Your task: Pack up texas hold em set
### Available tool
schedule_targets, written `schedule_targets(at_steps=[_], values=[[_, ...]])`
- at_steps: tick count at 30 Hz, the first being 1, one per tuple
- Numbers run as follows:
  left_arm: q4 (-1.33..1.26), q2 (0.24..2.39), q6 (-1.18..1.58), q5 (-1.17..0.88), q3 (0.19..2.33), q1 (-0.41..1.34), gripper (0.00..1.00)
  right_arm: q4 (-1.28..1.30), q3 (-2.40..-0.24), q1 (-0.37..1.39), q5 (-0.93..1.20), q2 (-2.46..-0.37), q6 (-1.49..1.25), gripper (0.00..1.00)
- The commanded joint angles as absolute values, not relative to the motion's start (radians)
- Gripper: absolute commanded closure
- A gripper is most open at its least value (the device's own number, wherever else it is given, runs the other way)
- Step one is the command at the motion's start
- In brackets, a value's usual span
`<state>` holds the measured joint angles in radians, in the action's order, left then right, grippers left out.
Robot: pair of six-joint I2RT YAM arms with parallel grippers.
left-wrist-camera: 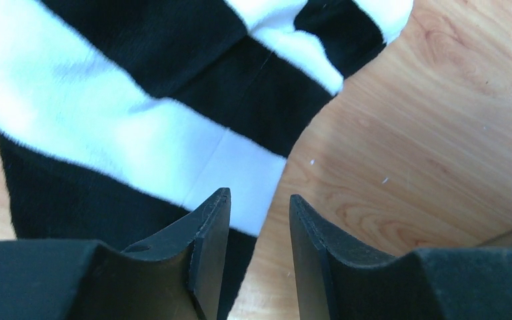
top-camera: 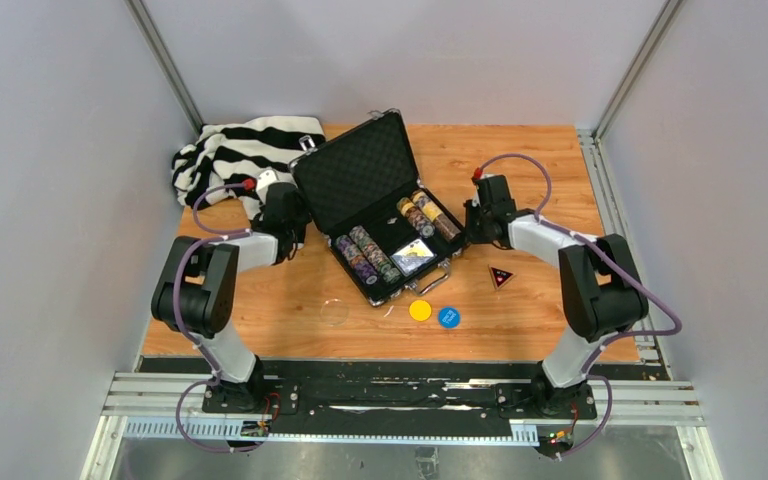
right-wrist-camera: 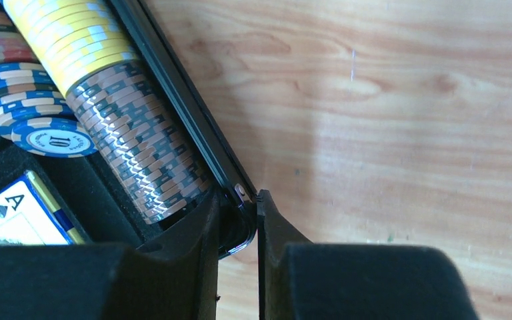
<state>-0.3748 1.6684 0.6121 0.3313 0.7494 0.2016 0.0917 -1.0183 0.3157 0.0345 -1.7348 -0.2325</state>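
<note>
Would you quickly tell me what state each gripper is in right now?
Left gripper: open, holding nothing.
Right gripper: closed on the rim of the case.

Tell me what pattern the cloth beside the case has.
The cloth has black-and-white stripes, clearest in the left wrist view.

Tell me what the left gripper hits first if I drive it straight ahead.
Most likely the striped cloth: its edge lies just beyond the open left gripper, with bare table beside it. Depth is unclear, so it might touch the table at the cloth's edge instead.
</note>
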Motion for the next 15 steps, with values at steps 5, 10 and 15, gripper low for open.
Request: schedule_targets(at_steps=[5,10,15], values=[[-0.401,1.796,0.606,0.267,0.945,0.196,0.57,0.272,-0.817,0.386,0.121,-1.562,-0.214,0.99],[-0.398,1.882,0.617,0.21,1.043,0.196,0.57,0.278,-0.746,0.444,0.066,-1.491,-0.223,0.99],[-0.361,1.923,0.619,0.185,1.131,0.196,0.57,0.241,-0.695,0.465,0.049,-1.439,-0.249,0.98]])
